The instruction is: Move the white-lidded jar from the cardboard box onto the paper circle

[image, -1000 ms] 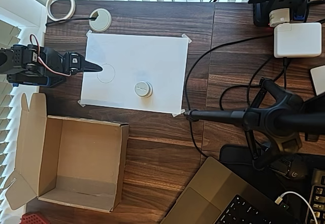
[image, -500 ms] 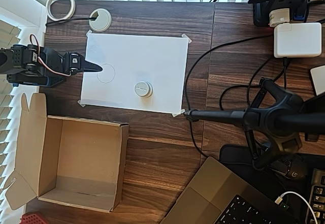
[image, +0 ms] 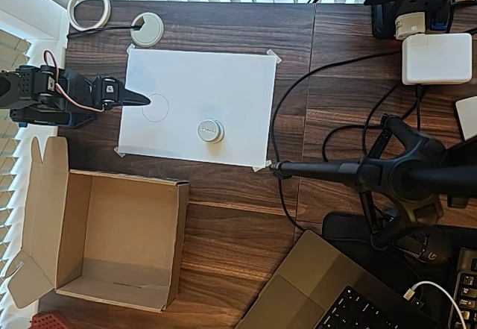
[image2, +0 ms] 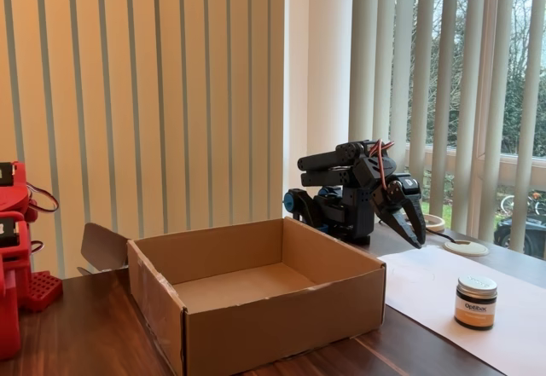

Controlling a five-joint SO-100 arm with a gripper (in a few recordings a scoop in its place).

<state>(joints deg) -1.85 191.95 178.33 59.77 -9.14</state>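
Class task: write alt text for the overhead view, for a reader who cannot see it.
A white-lidded jar stands on a taped-down paper sheet, right of a pencilled paper circle. The black arm's gripper, jaws together, points at the circle from the left; an empty cardboard box sits below.

Dark wooden table [image: 223,217] carries paper sheet [image: 216,83], cardboard box [image: 45,217], laptop [image: 320,292].

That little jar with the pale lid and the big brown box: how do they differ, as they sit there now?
The white-lidded jar is small, round and closed by its lid; the cardboard box is far larger, rectangular and open on top, with its flaps spread. The jar stands on the white paper sheet, while the box sits on the bare wooden table. In the fixed view the jar has a dark body with a label; the box is plain brown and empty. Both stand upright, untouched by the end effector.
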